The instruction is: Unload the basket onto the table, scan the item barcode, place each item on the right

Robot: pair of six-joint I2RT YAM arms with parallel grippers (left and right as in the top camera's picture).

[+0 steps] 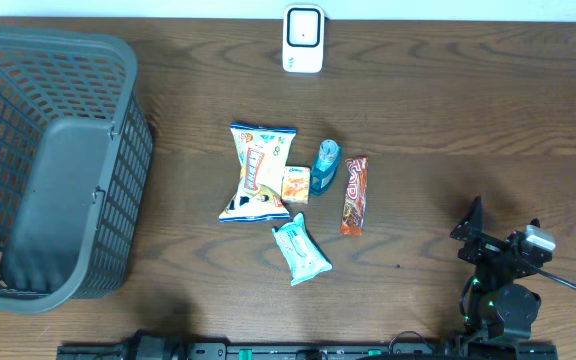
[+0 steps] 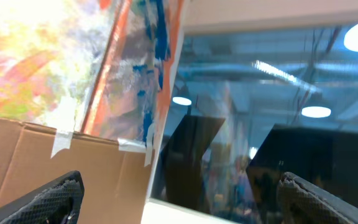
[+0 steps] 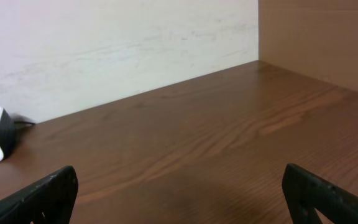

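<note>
The right gripper [image 1: 496, 238] sits at the near edge of the table [image 1: 448, 110], well short of the scanner [image 1: 303, 38] and off to its right. Its jaws are wide apart and hold nothing, with only bare wood showing between them. The left gripper [image 2: 179, 202] is spread and empty too, aimed up at a cardboard box [image 2: 61, 168] and the ceiling, so I cannot place it against the scanner.

The goods lie in a cluster straight in front of the scanner, well apart from it. The wipes pack [image 1: 300, 250] is farthest from the scanner. Beyond it are the snack bar [image 1: 355, 195] on the right, a bottle [image 1: 325, 166], a small packet [image 1: 296, 184] and the chip bag [image 1: 258, 172].

No barcode can be made out on any upturned face (the print is too small to read). The snack bar looks like the handiest pick for the right arm. It is best pinched across its narrow width near one end, so the fingers leave the wrapper's flat faces clear. The code is probably underneath, so that face should be turned squarely toward the scanner, with the film kept smooth.

The basket [image 1: 118, 60] stands well left of the scanner.
</note>
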